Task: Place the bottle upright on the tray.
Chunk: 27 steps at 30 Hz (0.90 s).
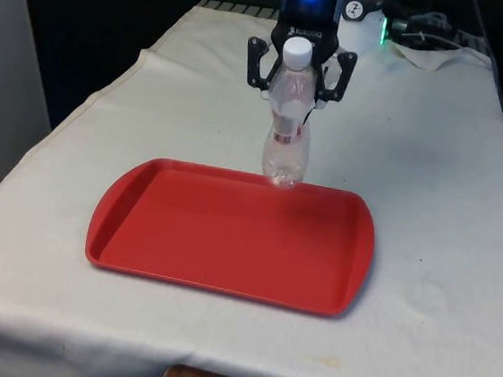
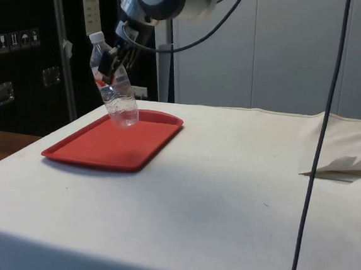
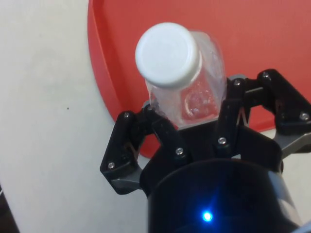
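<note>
red tray (image 1: 183,244) sits flat on the white cloth (image 1: 442,263). i've got the clear bottle (image 1: 286,147) hanging over its far edge, cap up, tilted a bit, so it needs straightening. gripper (image 1: 296,72) is clamped round its upper body.
</note>
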Tool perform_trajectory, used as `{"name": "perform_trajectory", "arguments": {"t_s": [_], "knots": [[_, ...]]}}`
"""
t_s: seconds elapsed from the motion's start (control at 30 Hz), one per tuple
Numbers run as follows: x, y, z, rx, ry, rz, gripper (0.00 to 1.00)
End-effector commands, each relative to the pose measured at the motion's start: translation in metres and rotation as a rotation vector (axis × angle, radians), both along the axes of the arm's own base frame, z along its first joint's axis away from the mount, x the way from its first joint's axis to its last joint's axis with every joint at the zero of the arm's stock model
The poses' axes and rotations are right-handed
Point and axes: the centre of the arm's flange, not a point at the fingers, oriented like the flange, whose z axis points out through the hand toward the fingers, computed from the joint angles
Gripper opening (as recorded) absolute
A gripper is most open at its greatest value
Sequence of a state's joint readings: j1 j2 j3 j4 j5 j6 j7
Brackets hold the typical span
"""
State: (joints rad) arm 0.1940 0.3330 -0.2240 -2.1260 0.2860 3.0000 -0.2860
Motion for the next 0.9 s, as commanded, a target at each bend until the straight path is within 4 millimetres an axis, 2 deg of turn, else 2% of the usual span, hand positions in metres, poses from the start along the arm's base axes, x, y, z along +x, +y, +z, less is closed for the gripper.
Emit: {"name": "perform_trajectory", "arguments": {"t_s": [0.0,0.87], "knots": [[0.000,-0.003,-0.001,-0.010,-0.014,-0.008,0.35],[0.018,-0.023,-0.012,-0.057,-0.119,-0.058,0.35]]}}
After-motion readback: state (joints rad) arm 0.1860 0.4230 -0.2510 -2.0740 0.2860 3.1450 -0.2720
